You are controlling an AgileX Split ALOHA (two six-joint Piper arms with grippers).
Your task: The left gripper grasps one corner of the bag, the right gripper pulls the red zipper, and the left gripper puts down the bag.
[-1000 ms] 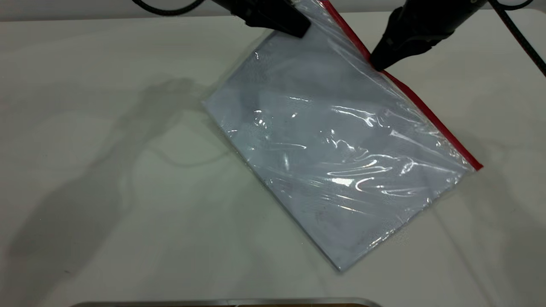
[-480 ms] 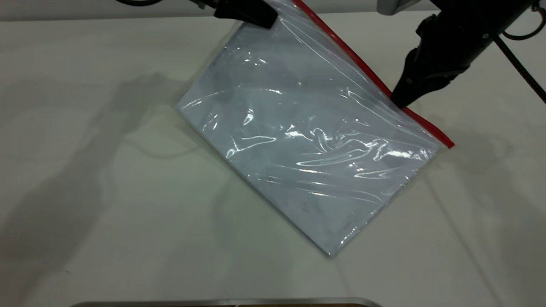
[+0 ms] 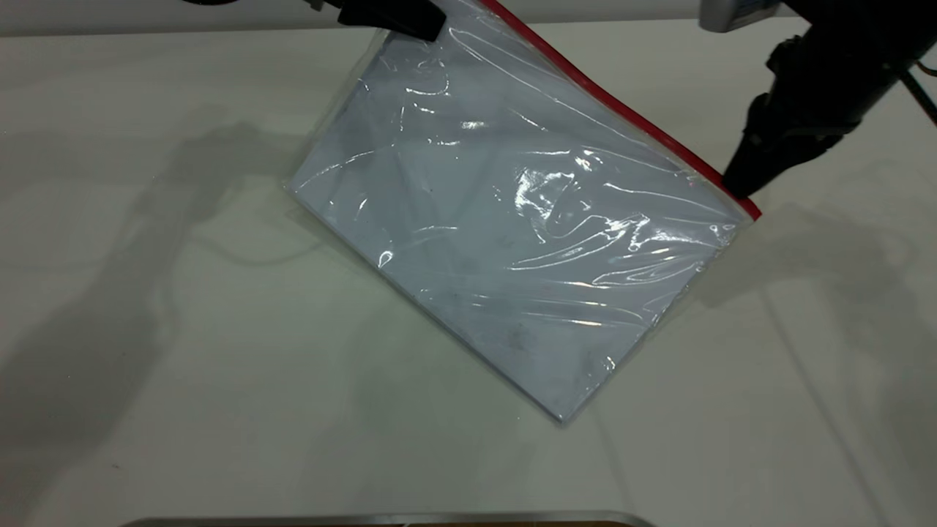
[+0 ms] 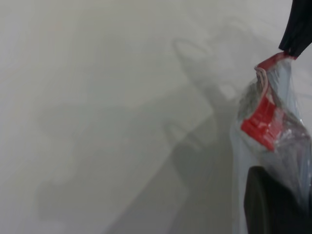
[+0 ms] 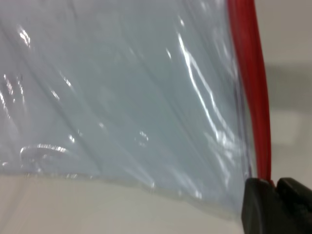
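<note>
The bag [image 3: 505,241], a flat rectangular pouch of clear, glossy, wrinkled plastic over pale white paper sheets, lies tilted across the middle of the exterior view, its long edges running from 11 o'clock toward 4 o'clock. Its lowest plain corner touches the table [image 3: 183,380] at about 6 o'clock; the top end is lifted. The red zipper [image 3: 622,110], a thin, smooth red strip, borders the long edge on the 1 o'clock side and ends at the bag's 3 o'clock tip. In the right wrist view the same strip [image 5: 251,83] runs straight down to the black fingertips.

The left gripper [image 3: 399,18], black and angular, is clenched on the corner [image 3: 468,11] at 12 o'clock; the left wrist view shows crumpled red strip [image 4: 263,122] and clear film just beside one dark finger [image 4: 270,202].

The right gripper [image 3: 743,187], black and tapered, meets the zipper's far end at 3 o'clock, its tip pinched on the red strip; the small slider tab itself is hidden under it. A black cable [image 3: 922,91] trails from this arm.

The table is matt off-white, crossed by soft grey shadows [image 3: 110,307] at 8 o'clock. A thin metallic edge [image 3: 388,518] lies at 6 o'clock.
</note>
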